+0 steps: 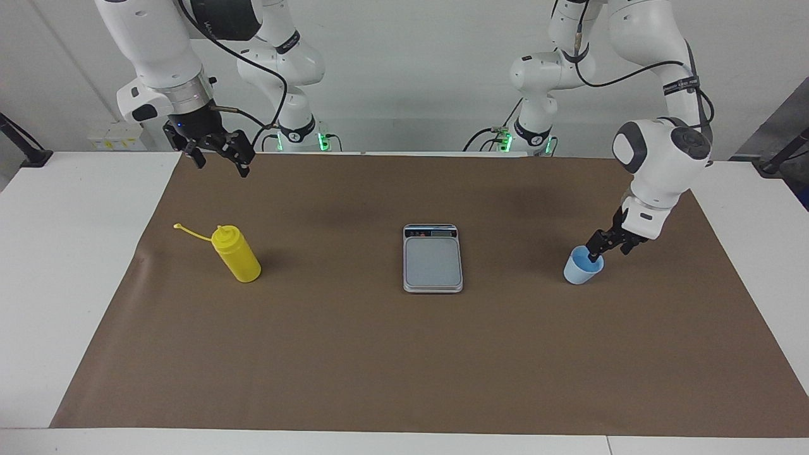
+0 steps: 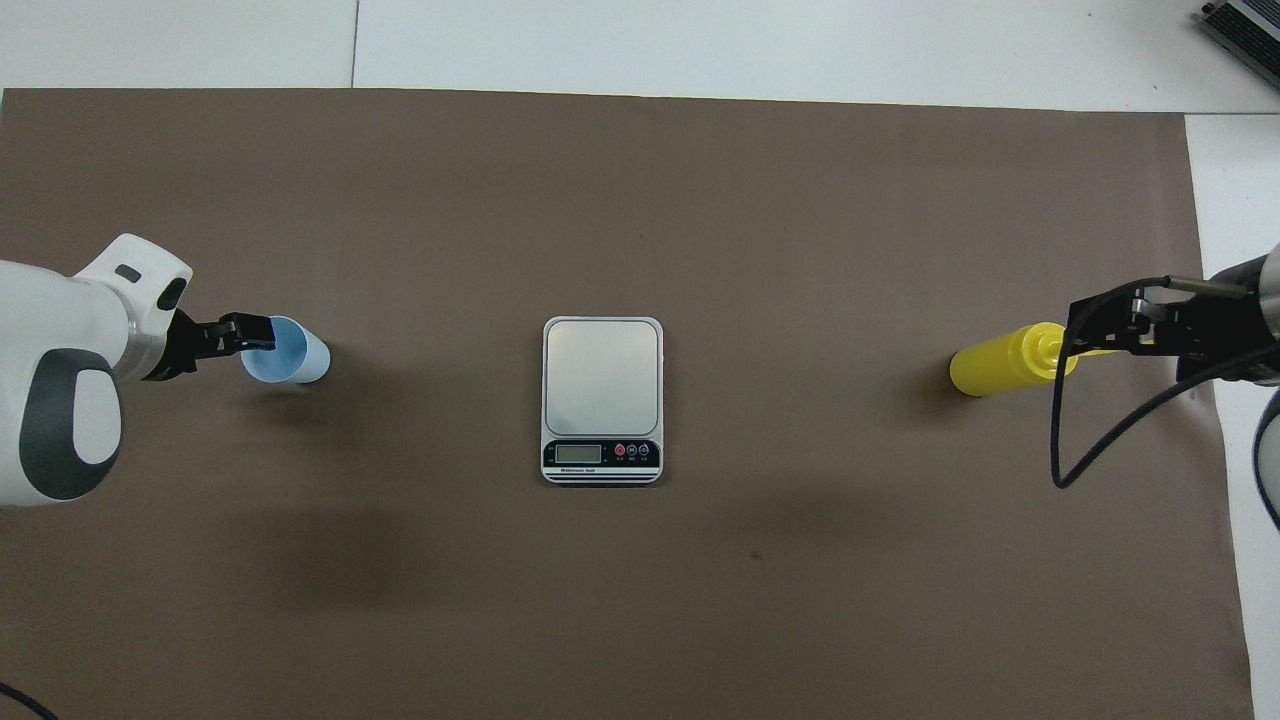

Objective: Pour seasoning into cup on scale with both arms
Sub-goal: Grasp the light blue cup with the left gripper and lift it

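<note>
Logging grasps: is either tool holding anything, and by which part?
Nothing held. Left tool sits open at the cup rim; right tool waits open.

bright even light from above; soft shadows on brown mat (image 1: 354, 354); frames sharp, perhaps slight edge distortion.
</note>
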{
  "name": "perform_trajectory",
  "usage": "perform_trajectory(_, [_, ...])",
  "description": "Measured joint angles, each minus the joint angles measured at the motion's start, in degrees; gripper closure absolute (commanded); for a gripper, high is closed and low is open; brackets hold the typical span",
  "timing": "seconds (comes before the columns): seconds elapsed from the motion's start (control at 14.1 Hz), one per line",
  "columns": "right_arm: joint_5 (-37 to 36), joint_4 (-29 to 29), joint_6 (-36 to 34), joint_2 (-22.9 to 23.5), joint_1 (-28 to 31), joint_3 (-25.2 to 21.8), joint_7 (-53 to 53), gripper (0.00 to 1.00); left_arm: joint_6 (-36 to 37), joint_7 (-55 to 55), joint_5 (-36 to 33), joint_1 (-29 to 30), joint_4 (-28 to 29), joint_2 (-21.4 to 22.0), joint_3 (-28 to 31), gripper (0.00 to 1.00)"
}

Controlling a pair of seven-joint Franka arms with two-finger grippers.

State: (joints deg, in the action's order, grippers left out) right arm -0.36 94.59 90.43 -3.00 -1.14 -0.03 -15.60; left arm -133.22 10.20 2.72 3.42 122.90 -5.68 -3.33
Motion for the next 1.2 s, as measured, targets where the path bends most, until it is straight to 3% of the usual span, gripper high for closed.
perform_trajectory(0.14, [0.0,0.0,0.0,0.0,0.0,0.0,0.0,0.0,-0.61,0.42,0.0,-0.24,0.39,-0.9,-0.16,0.0])
perform_trajectory(0.28, [0.0,0.0,0.0,0.0,0.0,0.0,0.0,0.0,-1.08,0.62,0.0,-0.29,0.54,-1.6,-0.22,0.43])
perform_trajectory(0.5, [0.0,0.0,0.0,0.0,0.0,0.0,0.0,0.0,-1.68,1.54,0.01,-0.42,0.54,-2.04,-0.24,0.89])
perform_trajectory(0.57, [0.0,0.0,0.0,0.0,0.0,0.0,0.0,0.0,-1.75,1.7,0.01,-0.48,0.54,-2.04,-0.24,1.0])
perform_trajectory(0.92, [0.0,0.0,0.0,0.0,0.0,0.0,0.0,0.0,-1.42,1.8,0.05,-0.88,-0.55,-2.04,-0.24,1.0])
perform_trajectory(1.2, [0.0,0.0,0.0,0.0,0.0,0.0,0.0,0.0,2.48,2.57,0.19,-1.08,-7.19,-2.01,-0.37,1.0])
